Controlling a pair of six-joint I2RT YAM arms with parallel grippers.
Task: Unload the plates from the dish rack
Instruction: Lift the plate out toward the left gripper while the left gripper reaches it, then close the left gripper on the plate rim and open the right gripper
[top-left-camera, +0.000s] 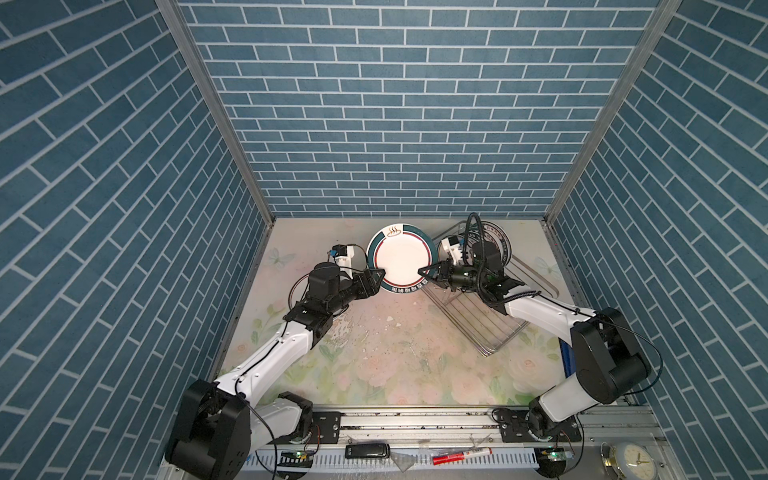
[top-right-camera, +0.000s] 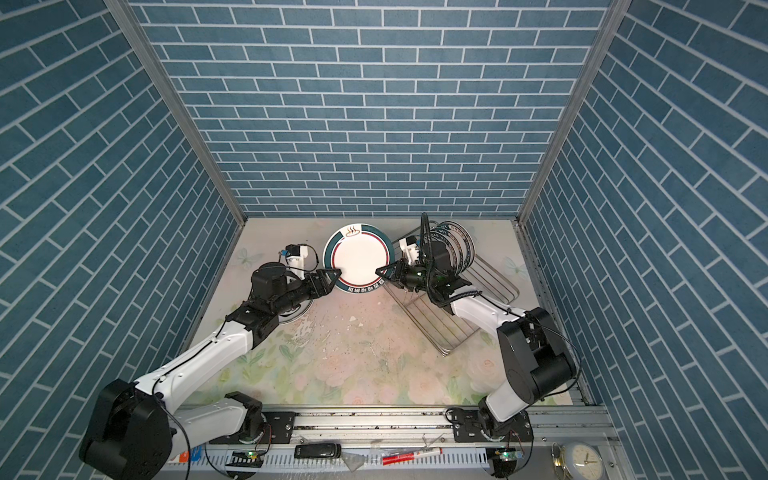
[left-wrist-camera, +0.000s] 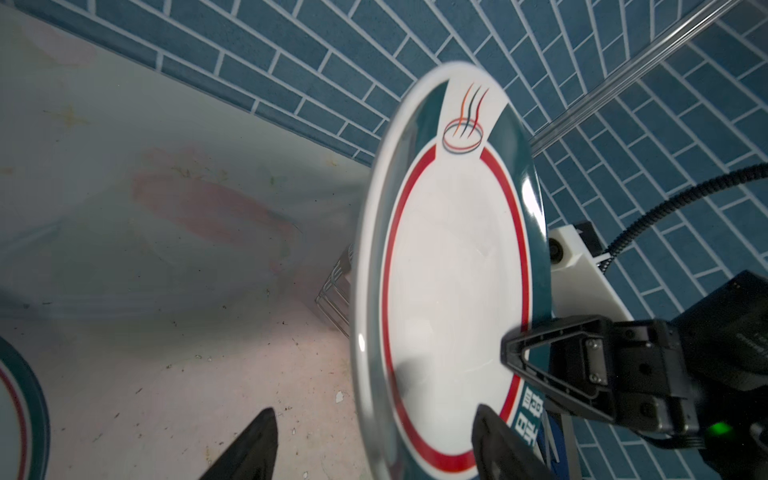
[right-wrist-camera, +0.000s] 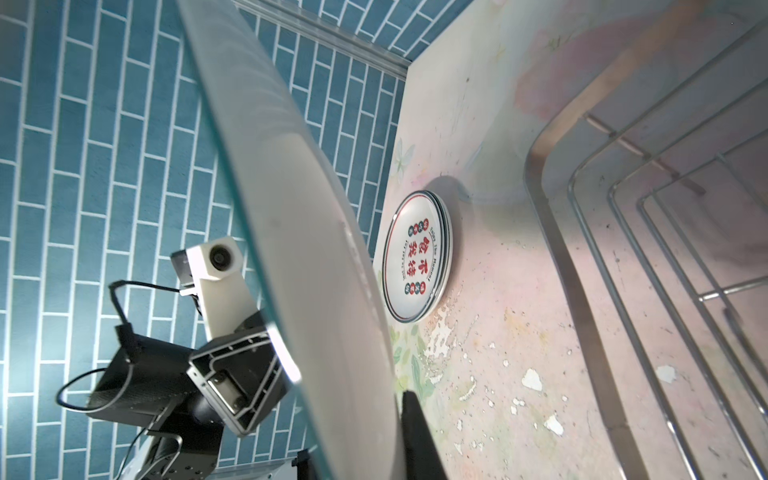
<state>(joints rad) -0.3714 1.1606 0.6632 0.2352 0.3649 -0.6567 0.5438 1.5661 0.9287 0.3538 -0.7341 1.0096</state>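
The green-rimmed round white plate (top-left-camera: 401, 259) hangs upright above the far table (top-left-camera: 374, 357), left of the silver wire dish rack (top-left-camera: 494, 328). The right pincer (top-left-camera: 423, 272) clamps its right rim; the left pincer (top-left-camera: 380, 275), jaws apart astride the left rim, seemingly awaits handover.

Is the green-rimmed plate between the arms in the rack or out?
Out. The green-rimmed plate hangs beside the dish rack, its rim pinched in the right hand.
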